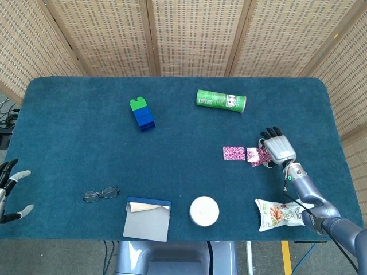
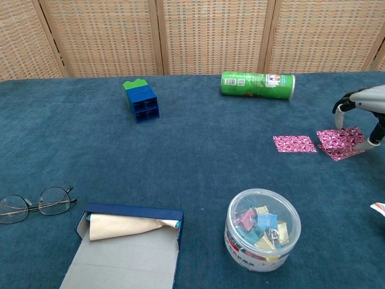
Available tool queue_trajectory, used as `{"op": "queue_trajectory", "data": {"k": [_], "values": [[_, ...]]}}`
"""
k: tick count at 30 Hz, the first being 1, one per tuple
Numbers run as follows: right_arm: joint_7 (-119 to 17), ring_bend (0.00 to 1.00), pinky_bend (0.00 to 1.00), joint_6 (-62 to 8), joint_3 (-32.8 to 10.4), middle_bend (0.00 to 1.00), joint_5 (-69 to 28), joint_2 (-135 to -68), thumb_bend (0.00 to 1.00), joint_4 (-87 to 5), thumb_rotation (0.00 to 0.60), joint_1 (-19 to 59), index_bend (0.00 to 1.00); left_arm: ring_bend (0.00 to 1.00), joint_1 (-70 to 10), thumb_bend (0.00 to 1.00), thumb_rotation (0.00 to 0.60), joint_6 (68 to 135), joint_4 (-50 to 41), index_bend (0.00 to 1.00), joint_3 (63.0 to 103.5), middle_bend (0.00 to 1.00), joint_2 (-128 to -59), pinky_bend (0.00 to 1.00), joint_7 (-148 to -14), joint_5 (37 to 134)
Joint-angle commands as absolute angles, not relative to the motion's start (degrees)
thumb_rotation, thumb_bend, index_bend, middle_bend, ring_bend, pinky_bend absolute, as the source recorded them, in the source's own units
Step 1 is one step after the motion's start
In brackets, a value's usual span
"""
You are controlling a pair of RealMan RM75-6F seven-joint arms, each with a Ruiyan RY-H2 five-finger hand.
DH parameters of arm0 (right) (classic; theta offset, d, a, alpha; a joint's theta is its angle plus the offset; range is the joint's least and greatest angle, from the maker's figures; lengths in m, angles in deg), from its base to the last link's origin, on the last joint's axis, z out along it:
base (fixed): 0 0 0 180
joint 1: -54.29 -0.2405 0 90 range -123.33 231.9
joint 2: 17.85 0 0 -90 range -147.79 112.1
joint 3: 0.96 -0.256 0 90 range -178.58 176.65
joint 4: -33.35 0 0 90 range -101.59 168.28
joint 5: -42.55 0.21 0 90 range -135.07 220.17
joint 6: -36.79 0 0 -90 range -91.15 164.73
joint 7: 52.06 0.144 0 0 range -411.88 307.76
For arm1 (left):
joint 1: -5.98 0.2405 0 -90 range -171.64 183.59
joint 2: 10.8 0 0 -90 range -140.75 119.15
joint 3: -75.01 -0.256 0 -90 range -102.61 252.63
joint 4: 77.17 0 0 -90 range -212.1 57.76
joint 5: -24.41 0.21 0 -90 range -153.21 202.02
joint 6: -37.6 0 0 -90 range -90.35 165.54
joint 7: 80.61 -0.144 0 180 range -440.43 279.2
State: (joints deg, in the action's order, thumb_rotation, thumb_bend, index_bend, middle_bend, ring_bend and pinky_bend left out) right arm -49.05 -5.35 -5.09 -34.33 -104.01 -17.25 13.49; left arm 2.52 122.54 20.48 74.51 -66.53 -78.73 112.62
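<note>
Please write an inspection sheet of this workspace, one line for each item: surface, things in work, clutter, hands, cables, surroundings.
Surface: table with a dark blue cover.
Things in work: two pink patterned paper squares, lying apart; the left square lies free, the right square is under the right hand's fingertips.
Clutter: green can on its side, block stack, glasses, open box, clear tub of clips, snack bag.
Hands: right hand touches the right square; left hand at the table's edge, fingers apart, holds nothing.
Cables: thin wires along the right forearm.
Surroundings: woven screen panels behind the table.
</note>
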Motion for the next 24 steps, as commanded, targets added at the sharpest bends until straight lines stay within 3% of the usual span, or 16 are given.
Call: {"op": "queue_trajectory", "data": {"k": [1,14,24], "values": [[-48.3,0.0,0.0,-4.7,-4.8,0.16,-34.7,-104.7,0.26,-15.8,0.6,13.5,0.38,0.0,2.5,0.18,0.6,122.5,20.5,0.22,74.5,0.03,-66.5,0.04,-78.8,112.6],[-46.2,0.0,0.0,-2.8,-4.3,0.11,-35.3,-105.5,0.26,-12.5,0.6,13.4,0.2,0.0,2.7,0.18,0.6,122.7,20.7,0.22,74.5,0.03,-66.5,0.04,-79.0,112.7],[-47.9,0.0,0.0,-4.9,-6.6,0.11,-34.1,-103.1,0.26,-19.4,0.6,13.2,0.19,0.0,2.6,0.18,0.6,122.8,20.6,0.22,74.6,0.03,-66.4,0.04,-78.6,113.0]]}}
